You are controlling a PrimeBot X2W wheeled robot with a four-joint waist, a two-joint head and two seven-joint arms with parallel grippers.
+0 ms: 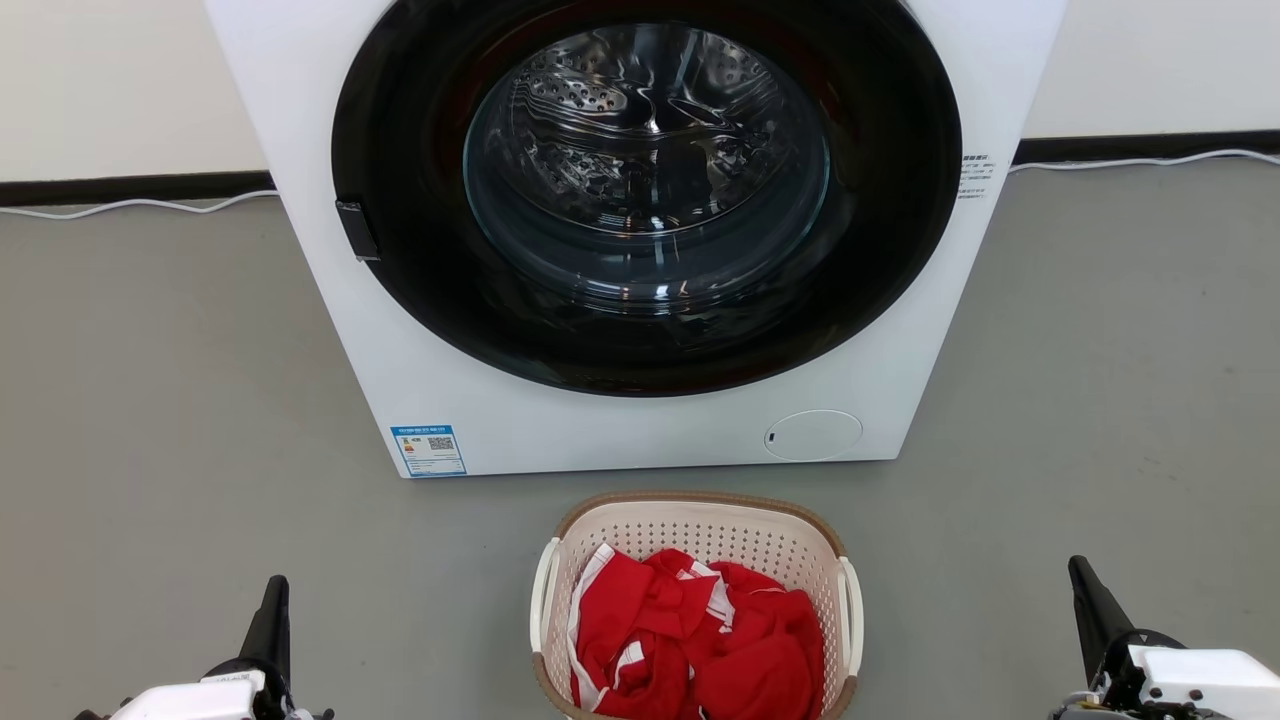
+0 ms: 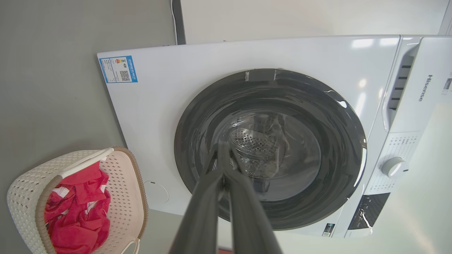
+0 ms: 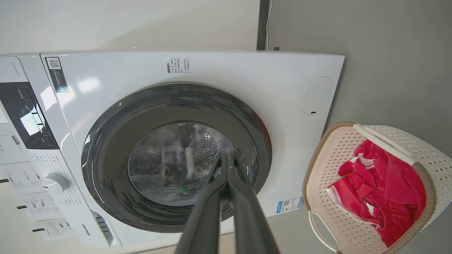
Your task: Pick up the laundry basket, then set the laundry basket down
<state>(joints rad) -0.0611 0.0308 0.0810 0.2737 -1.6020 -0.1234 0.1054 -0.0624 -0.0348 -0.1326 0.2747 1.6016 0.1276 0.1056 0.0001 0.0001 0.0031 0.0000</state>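
- Washing machine (image 1: 640,430), door shut, at the far edge of the floor (image 1: 150,400).
- Laundry basket (image 1: 700,530), level on the floor before it: awaiting lifting or already set down.
- Left gripper (image 2: 223,150), right gripper (image 3: 227,155): fingers pressed together, empty, well apart from it.

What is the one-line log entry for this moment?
stage: before pickup | laundry basket: on floor, red clothes inside | left claw: shut, empty | right claw: shut, empty

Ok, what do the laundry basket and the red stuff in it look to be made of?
The laundry basket looks like matte cream moulded plastic: evenly perforated walls, smooth white handles, brown woven-look rim. The red clothing looks like soft fabric with white trim, judging by its crumpled folds.
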